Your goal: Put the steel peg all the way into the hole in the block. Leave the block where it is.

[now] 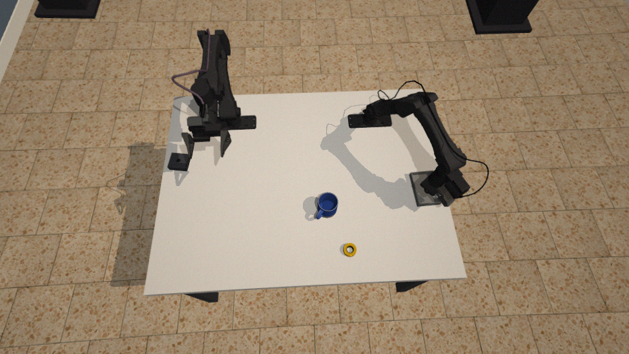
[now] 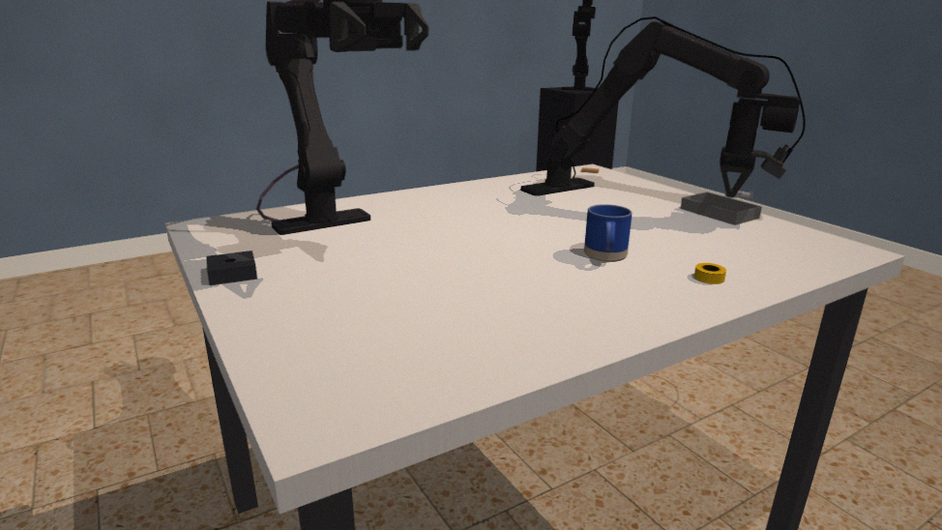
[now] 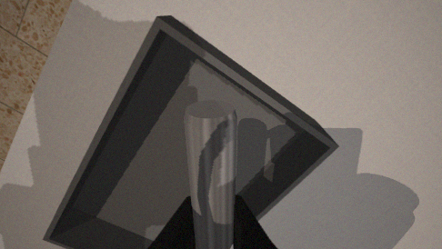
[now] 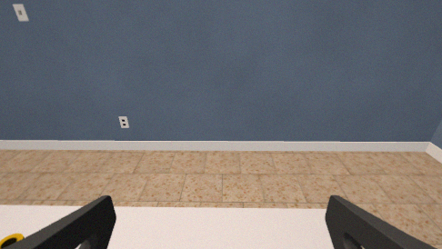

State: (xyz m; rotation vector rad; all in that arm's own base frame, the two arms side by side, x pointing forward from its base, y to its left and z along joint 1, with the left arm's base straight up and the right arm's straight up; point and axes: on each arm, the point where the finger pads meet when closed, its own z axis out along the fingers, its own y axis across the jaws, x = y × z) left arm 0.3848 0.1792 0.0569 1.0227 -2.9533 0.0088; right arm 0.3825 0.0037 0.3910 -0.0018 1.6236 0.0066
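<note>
The steel peg (image 1: pixel 436 196) (image 2: pixel 745 194) (image 3: pixel 211 154) is held between the fingers of my left gripper (image 2: pixel 731 192) (image 3: pixel 214 206), just above the grey tray (image 1: pixel 413 189) (image 2: pixel 721 212) (image 3: pixel 105 127). In the left wrist view the peg's round end points away from the fingers. The dark block (image 1: pixel 182 166) (image 2: pixel 231 272) lies flat near the table's left edge in the top and exterior views, its hole (image 1: pixel 177 160) (image 2: pixel 230 260) facing up and nothing in it. My right gripper (image 1: pixel 206 156) (image 2: pixel 380 43) (image 4: pixel 220 206) is open and empty, high above the table near the block's side.
A blue mug (image 1: pixel 327 207) (image 2: pixel 606 230) stands between the tray and the block. A yellow ring (image 1: pixel 354 250) (image 2: pixel 710 277) lies beyond it, towards the table's front edge. A small orange thing (image 2: pixel 590 169) lies at the back of the table.
</note>
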